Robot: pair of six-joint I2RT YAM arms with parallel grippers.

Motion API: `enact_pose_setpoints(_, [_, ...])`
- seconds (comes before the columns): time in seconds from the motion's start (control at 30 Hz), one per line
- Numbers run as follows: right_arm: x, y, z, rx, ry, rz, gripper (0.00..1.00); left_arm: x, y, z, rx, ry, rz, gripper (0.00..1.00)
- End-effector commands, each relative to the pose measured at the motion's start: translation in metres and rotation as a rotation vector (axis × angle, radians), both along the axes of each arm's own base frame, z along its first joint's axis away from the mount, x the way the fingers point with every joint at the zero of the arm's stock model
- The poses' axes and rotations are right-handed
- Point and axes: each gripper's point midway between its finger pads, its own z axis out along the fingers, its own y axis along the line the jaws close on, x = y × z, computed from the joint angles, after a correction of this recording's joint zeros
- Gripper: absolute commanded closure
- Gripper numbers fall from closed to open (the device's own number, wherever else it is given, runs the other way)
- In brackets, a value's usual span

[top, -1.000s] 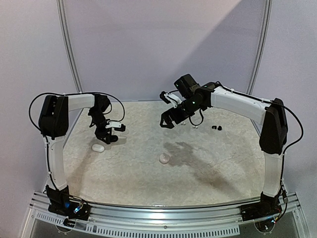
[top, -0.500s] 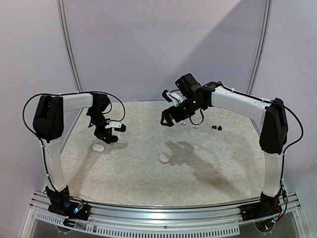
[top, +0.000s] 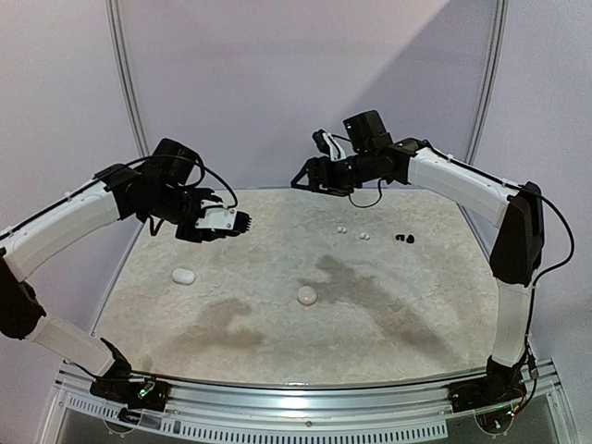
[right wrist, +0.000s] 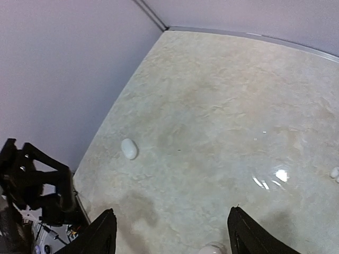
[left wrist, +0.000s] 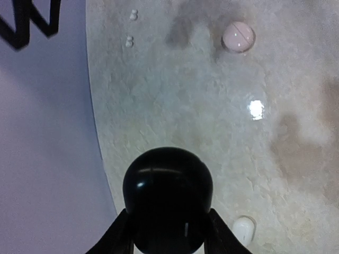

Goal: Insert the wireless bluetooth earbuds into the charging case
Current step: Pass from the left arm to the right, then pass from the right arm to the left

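Six earbuds (top: 363, 236); black case (left wrist: 168, 196), two pale cases (top: 307, 295).

**Robotics laboratory: an enclosed test bench, seen from above.** Two white-and-black robot arms, the left arm (top: 65, 231) and the right arm (top: 462, 185), are bolted at 7 and 5 o'clock to a ribbed aluminium rail (top: 305, 407). The rail runs along the 6 o'clock edge of a stone-patterned tabletop (top: 277, 356). Plain lilac panels (top: 277, 83) close the table in from 9 through 12 to 3 o'clock, forming a bare booth. Two metal profiles rise where the panels meet, one at 11 o'clock (top: 129, 92) and one at 1 o'clock (top: 486, 83). In both wrist views the same plain panel meets the table edge directly. Exposed black cabling loops along each arm, as on unhoused research hardware.
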Motion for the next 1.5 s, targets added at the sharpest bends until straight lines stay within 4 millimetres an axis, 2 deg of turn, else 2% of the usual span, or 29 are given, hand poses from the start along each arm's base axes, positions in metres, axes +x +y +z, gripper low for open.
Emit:
enact_pose_setpoints(0.0, [-0.050, 0.047, 0.028, 0.063, -0.017, 0.164, 0.25, 0.015, -0.044, 0.022, -0.099, -0.225, -0.056, 1.00])
enact_pose_setpoints(0.17, [-0.078, 0.069, 0.014, 0.053, 0.017, 0.247, 0.25, 0.009, -0.067, 0.014, -0.117, -0.219, -0.084, 1.00])
enact_pose_setpoints(0.4, [-0.094, 0.086, -0.014, 0.007, 0.066, 0.313, 0.30, 0.013, -0.077, 0.014, -0.146, -0.213, -0.071, 1.00])
enact_pose_setpoints(0.47, [-0.092, 0.088, -0.019, -0.002, 0.070, 0.311, 0.39, 0.013, -0.077, 0.014, -0.147, -0.216, -0.072, 1.00])
enact_pose_setpoints(0.53, [-0.091, 0.089, -0.020, -0.003, 0.066, 0.312, 0.53, 0.013, -0.076, 0.012, -0.145, -0.214, -0.072, 1.00])
enact_pose_setpoints(0.8, [-0.092, 0.090, -0.019, 0.000, 0.050, 0.334, 0.98, 0.013, -0.077, 0.011, -0.159, -0.212, -0.060, 1.00])
enact_pose_setpoints(0.83, [-0.092, 0.089, -0.019, -0.006, 0.042, 0.338, 1.00, 0.012, -0.077, 0.012, -0.167, -0.205, -0.054, 1.00])
enact_pose_setpoints(0.9, [-0.091, 0.085, -0.018, -0.024, 0.013, 0.342, 1.00, 0.006, -0.077, 0.013, -0.214, -0.168, -0.037, 0.70])
enact_pose_setpoints(0.93, [-0.090, 0.081, -0.018, -0.036, -0.006, 0.348, 1.00, 0.003, -0.076, 0.013, -0.246, -0.137, -0.018, 0.30])
enact_pose_setpoints(0.97, [-0.089, 0.077, -0.017, -0.043, -0.024, 0.354, 1.00, 0.001, -0.074, 0.016, -0.307, -0.085, 0.031, 0.09])
enact_pose_setpoints(1.0, [-0.088, 0.073, -0.017, -0.052, -0.058, 0.371, 1.00, -0.004, -0.071, 0.019, -0.369, -0.013, 0.060, 0.02])
enact_pose_setpoints(1.07, [-0.089, 0.062, -0.013, -0.055, -0.135, 0.401, 1.00, -0.014, -0.056, 0.027, -0.512, 0.199, 0.112, 0.01])
enact_pose_setpoints(1.13, [-0.100, 0.053, -0.009, -0.046, -0.244, 0.470, 1.00, -0.028, -0.050, 0.039, -0.666, 0.386, 0.102, 0.01])
enact_pose_setpoints(1.17, [-0.111, 0.047, 0.005, -0.022, -0.325, 0.521, 1.00, -0.035, -0.050, 0.042, -0.714, 0.446, 0.092, 0.01])
enact_pose_setpoints(1.23, [-0.127, 0.037, 0.014, 0.003, -0.475, 0.604, 1.00, -0.050, -0.052, 0.035, -0.779, 0.536, 0.077, 0.01])
enact_pose_setpoints(1.27, [-0.135, 0.030, 0.024, 0.018, -0.546, 0.618, 1.00, -0.056, -0.054, 0.036, -0.820, 0.567, 0.056, 0.01])
enact_pose_setpoints(1.3, [-0.142, 0.024, 0.022, 0.020, -0.601, 0.641, 1.00, -0.060, -0.057, 0.037, -0.868, 0.590, 0.041, 0.01])
enact_pose_setpoints(1.37, [-0.150, 0.020, 0.035, 0.052, -0.731, 0.678, 1.00, -0.062, -0.064, 0.050, -0.997, 0.614, -0.001, 0.03])
enact_pose_setpoints(1.4, [-0.152, 0.020, 0.039, 0.066, -0.771, 0.689, 1.00, -0.059, -0.068, 0.058, -1.069, 0.626, -0.001, 0.06])
enact_pose_setpoints(1.47, [-0.155, 0.022, 0.050, 0.102, -0.816, 0.694, 1.00, -0.056, -0.072, 0.063, -1.137, 0.590, -0.034, 0.17])
